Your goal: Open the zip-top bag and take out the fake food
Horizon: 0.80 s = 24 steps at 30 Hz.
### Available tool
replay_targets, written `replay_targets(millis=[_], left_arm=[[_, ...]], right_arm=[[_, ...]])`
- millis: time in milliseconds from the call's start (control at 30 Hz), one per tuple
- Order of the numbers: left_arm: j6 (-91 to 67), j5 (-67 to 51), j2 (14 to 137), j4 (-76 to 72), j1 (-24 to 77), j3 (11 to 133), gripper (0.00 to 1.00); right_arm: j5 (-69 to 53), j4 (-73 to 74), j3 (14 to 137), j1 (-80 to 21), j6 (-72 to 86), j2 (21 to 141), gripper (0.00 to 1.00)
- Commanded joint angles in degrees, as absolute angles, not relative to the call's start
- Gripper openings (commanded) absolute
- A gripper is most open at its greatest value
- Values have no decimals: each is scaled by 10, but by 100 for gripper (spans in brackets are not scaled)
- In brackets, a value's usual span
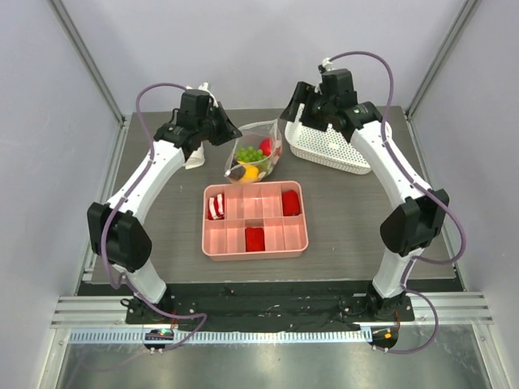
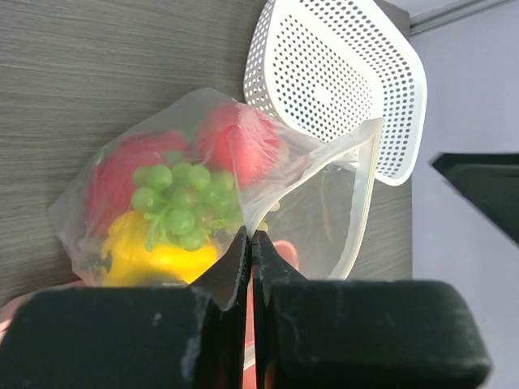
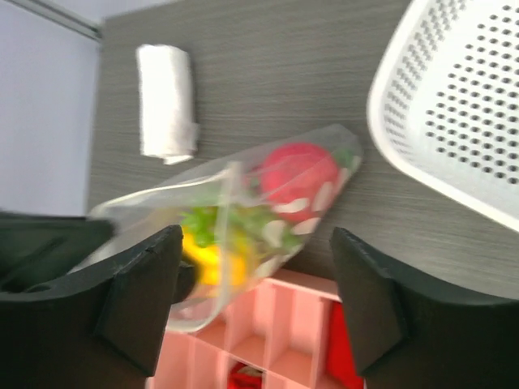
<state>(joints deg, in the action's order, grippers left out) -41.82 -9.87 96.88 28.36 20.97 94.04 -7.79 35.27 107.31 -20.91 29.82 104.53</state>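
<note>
The clear zip-top bag (image 1: 258,159) stands propped up behind the pink tray, its mouth part open. Inside is the fake food (image 1: 250,154): red round pieces (image 2: 235,142), green grapes (image 2: 178,203), a yellow pepper (image 2: 158,259) and a dark piece (image 1: 237,172). My left gripper (image 2: 251,237) is shut on the bag's left top edge (image 2: 324,203) and holds it up. My right gripper (image 3: 255,275) is open and empty, hovering above the bag (image 3: 243,203), apart from it. In the top view the left gripper (image 1: 229,134) is at the bag's left and the right gripper (image 1: 290,120) at its right.
A pink compartment tray (image 1: 212,243) with red blocks and a striped piece lies in front of the bag. A white perforated basket (image 1: 336,150) lies right of the bag. A white rolled cloth (image 3: 166,101) lies at the left, under the left arm.
</note>
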Motion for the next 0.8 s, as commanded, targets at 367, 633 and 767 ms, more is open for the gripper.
replay_targets(millis=[367, 633, 767], left_arm=[[-455, -116, 987, 223, 207, 959, 0], [-474, -112, 1003, 205, 201, 960, 0], [-492, -124, 1020, 182, 196, 961, 0]], right_arm=[[-216, 358, 1111, -329, 211, 1088, 33], [-288, 286, 1044, -332, 201, 1085, 43], [-314, 263, 1028, -337, 209, 1100, 52]])
